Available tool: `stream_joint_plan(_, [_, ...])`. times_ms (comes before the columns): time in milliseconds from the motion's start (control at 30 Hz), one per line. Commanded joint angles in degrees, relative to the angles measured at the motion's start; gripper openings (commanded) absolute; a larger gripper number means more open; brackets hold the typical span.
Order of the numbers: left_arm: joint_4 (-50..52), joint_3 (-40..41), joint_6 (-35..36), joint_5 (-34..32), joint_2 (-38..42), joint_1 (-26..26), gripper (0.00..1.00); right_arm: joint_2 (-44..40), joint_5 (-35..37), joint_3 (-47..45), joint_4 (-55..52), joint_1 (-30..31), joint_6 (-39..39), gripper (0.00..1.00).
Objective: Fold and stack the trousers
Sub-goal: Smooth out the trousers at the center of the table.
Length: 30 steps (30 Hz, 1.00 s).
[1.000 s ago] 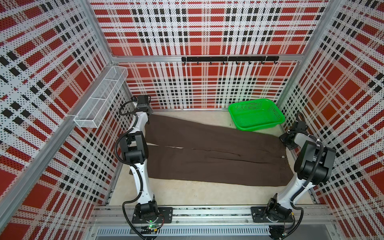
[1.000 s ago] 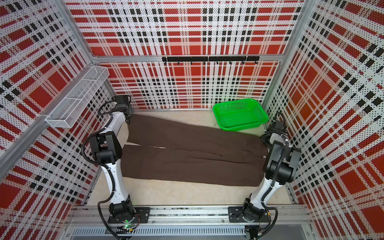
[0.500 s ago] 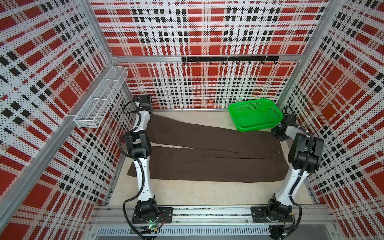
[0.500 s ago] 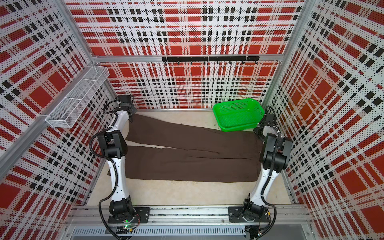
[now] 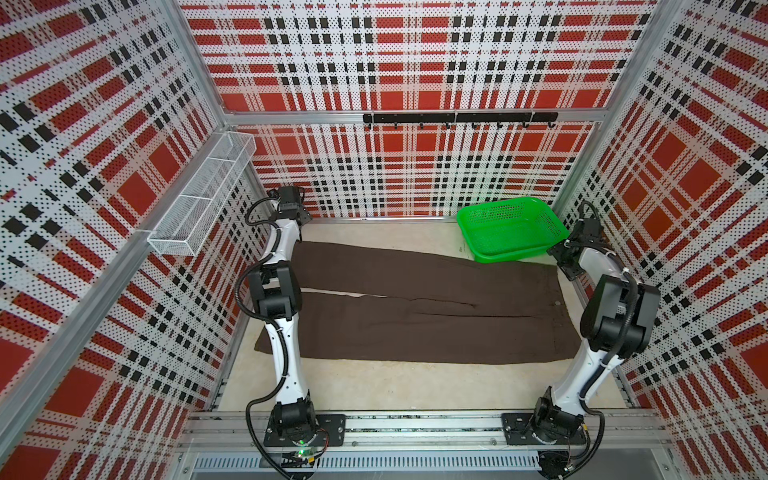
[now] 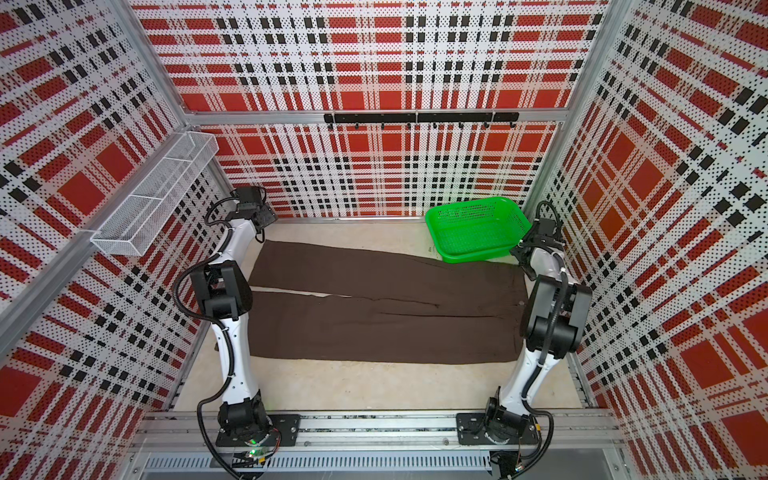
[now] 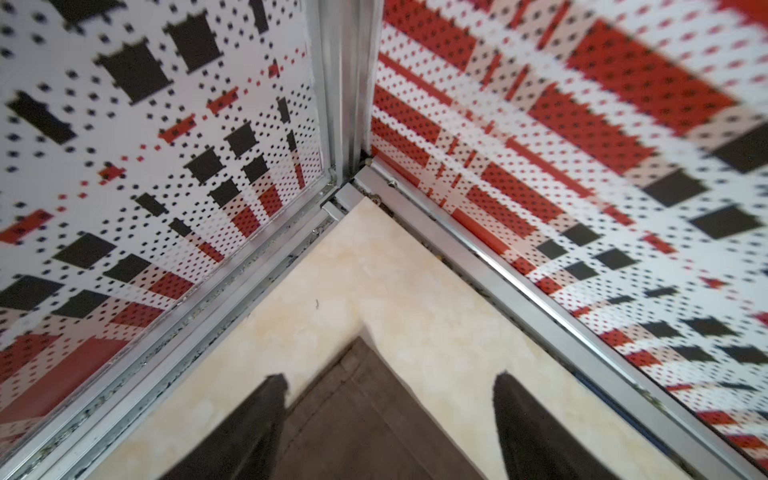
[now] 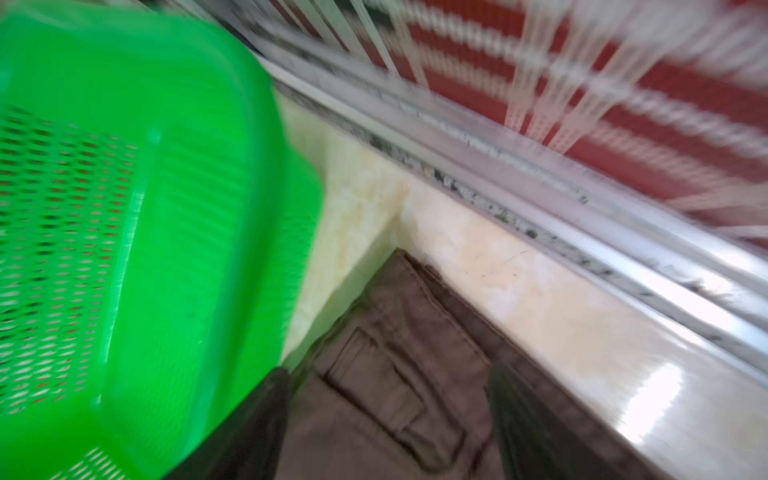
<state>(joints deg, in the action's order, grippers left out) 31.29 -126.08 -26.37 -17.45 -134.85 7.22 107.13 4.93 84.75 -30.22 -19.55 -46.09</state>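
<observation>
Left gripper [image 7: 389,378] and right gripper [image 8: 386,372] spread: your right has the green plastic mesh basket [image 8: 187,208] beside it, missing the dark brown cloth trousers [image 5: 415,316]

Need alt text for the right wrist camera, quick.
The right gripper, jaws open, hangs over the waistband corner of the brown trousers, which lie flat on the cream table. The green basket sits close beside that corner; the picture is motion-blurred.

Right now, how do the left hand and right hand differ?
The left hand hangs over a hem corner of the trousers; the right hand over a waistband corner. The right hand is close beside the basket; the left hand faces the walls' corner. Both are open, holding nothing.
</observation>
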Motion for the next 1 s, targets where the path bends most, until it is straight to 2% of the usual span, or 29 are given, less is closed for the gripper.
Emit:
stream_joint_plan(0, [-1.4,6.0,0.3,-0.7,10.4,-2.8,0.86,-7.6,2.4,-3.2,-3.6,0.1,-0.1,0.82])
stream_joint_plan(333, [-7.6,40.8,-3.3,-3.8,36.1,-10.5,0.89,-21.1,-1.9,-23.9,-2.5,2.1,-3.2,0.86])
stream_joint_plan(533, [-8.0,58.3,-6.1,-1.8,46.3,-11.3,0.89,-29.6,-2.1,-35.8,1.1,6.8,-6.2,0.86])
stream_joint_plan(700, [-8.3,67.3,-8.1,-0.2,50.6,-11.9,0.89,-32.1,-2.6,-41.1,1.8,7.4,-6.0,0.86])
stream_joint_plan(967, [-9.5,72.8,-10.5,1.0,51.7,-12.8,0.88,-33.1,-2.6,-44.0,2.2,7.3,-5.1,0.87])
